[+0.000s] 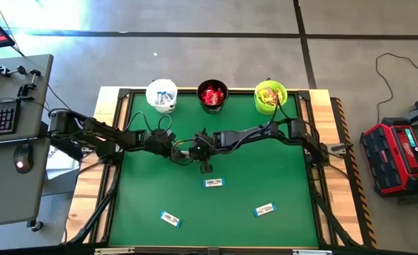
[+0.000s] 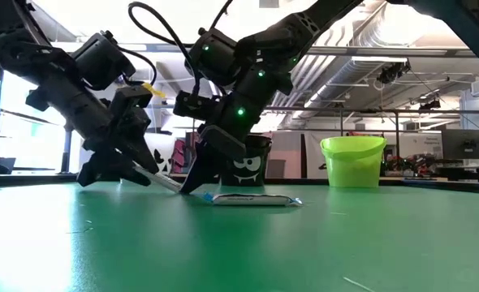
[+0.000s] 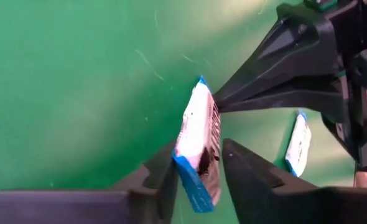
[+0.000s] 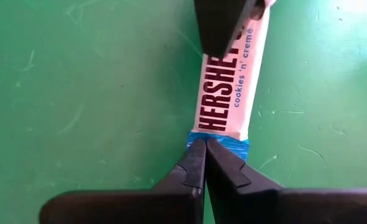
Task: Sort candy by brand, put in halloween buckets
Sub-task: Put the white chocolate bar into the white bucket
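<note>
**Desk:** Starting from the near edge, what do you have in front of you?

**Floor:** Two white-and-blue bars lie loose near the front of the green table (image 1: 138, 177), one toward your left (image 1: 170, 219) and one toward your right (image 1: 264, 210). A third bar (image 1: 213, 183) sits just behind them, closer to the middle. None of the three has been sorted yet.

**Desk:** And mid-table, where your arms meet?

**Floor:** A fourth bar (image 3: 197, 146) is caught between both grippers. Your left gripper (image 3: 199, 149) has narrowed its fingers onto the bar's two sides and holds it by one end. Your right gripper (image 4: 204, 144) has its fingers fully together, with the tips pressed at the bar's blue end. You cannot tell whether they are pinching the wrapper or only steadying it.

**Desk:** And at the far edge?

**Floor:** The three pails stand in a row. The white bucket (image 1: 148, 95) holds white-and-blue bars, the black bucket (image 1: 199, 94) holds red packets, and the lime green bucket (image 1: 257, 99) holds yellow ones. No red or yellow candy shows on the table, so you look well past halfway. What is left appears to be four bars, all bound for the white bucket.
</note>
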You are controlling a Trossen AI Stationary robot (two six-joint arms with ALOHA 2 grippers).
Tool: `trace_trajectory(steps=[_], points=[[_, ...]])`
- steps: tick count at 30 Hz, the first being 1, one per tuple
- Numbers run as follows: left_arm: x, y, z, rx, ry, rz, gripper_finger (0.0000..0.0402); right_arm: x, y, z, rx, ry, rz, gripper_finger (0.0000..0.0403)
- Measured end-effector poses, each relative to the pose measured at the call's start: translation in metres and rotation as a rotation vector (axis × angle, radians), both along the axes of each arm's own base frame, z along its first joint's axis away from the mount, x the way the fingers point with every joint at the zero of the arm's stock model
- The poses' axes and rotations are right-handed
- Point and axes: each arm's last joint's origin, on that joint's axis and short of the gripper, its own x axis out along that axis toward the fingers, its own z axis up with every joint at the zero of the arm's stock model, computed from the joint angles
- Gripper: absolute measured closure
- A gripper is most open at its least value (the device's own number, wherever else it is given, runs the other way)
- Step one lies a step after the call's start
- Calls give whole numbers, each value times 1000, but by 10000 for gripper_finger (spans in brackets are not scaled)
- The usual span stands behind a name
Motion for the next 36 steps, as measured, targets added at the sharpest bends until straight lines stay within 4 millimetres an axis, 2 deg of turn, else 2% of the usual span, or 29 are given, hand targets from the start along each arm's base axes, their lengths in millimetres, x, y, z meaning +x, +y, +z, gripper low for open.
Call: trace_trajectory(steps=[6,10,18,24,29,33,36], points=[[0,6,1,2,-13,18,353,-1,2,-1,-4,17,2,403],[-1,10,6,12,-41,21,379,-5,6,5,-26,42,-2,403],[-12,35,36,129,-185,101,373,-13,11,42,-58,-3,-27,403],[-30,61,62,329,-269,260,372,-14,11,44,-53,-3,-41,403],[-46,74,80,527,-283,422,372,-14,11,45,-42,-5,-55,403],[-57,84,89,608,-245,529,372,-14,11,45,-42,-7,-56,403],[-59,93,97,617,-121,537,371,-14,11,45,-37,-8,-62,403]])
